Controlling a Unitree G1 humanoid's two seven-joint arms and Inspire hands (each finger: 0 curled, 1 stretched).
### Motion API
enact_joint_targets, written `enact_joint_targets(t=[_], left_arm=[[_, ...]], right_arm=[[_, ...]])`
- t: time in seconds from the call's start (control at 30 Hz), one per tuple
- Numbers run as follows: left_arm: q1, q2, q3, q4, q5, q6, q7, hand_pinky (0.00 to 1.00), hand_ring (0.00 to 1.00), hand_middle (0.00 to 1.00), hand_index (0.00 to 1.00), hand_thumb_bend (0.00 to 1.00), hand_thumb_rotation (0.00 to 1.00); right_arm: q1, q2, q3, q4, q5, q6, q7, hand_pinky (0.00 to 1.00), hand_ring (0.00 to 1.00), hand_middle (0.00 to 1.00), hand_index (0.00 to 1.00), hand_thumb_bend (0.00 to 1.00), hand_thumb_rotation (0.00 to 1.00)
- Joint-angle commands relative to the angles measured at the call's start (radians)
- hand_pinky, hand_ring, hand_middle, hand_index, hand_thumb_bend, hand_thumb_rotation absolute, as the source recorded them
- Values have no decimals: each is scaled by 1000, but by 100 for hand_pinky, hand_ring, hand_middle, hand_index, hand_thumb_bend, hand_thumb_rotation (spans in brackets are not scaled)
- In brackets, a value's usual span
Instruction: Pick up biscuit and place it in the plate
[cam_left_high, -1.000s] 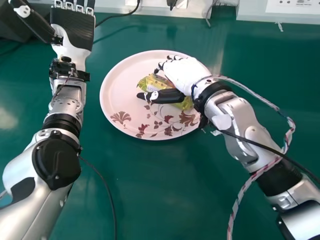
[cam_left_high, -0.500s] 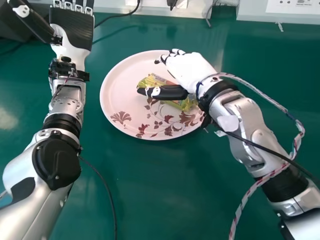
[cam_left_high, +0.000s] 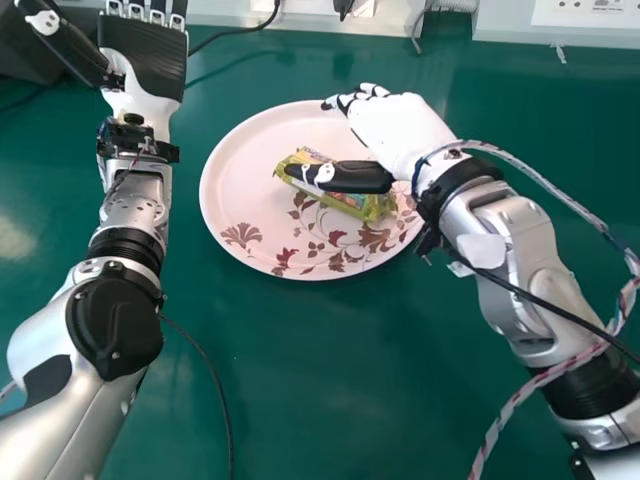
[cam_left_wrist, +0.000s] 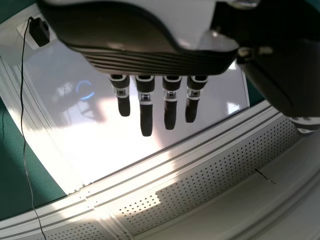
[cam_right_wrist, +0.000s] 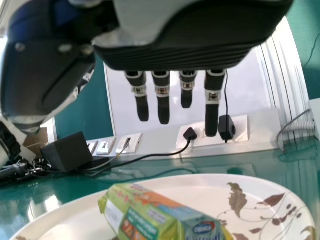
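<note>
One biscuit (cam_left_high: 352, 203) on plate (cam_left_high: 238, 165), partly behind right hand (cam_left_high: 400, 130), left hand (cam_left_high: 146, 62) cropped; fingers (cam_right_wrist: 163, 110) wide

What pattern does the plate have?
Pale pink plate with brown and dark red leaves and flowers, seen best in the head view.

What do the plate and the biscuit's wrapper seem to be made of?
The plate looks like smooth, glossy plastic, perhaps melamine, going by its even pale surface and printed brown leaves; glazed ceramic is possible too. The biscuit packet looks like thin, shiny printed plastic film, judging by its creases and the light it catches.
</note>
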Motion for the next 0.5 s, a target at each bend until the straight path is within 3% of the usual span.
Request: enact_joint_targets(t=[0.0,0.47], left_arm=[[13,0,-8,5,3,3,-6,94,85,92,95,100,40],[13,-4,-8,5,7,-2,3,93,85,92,96,100,44]], right_arm=[[16,-1,-15,-30,-8,14,15,68,82,93,95,96,67],[48,4,-50,-113,-22,44,24,70,83,94,96,95,68]])
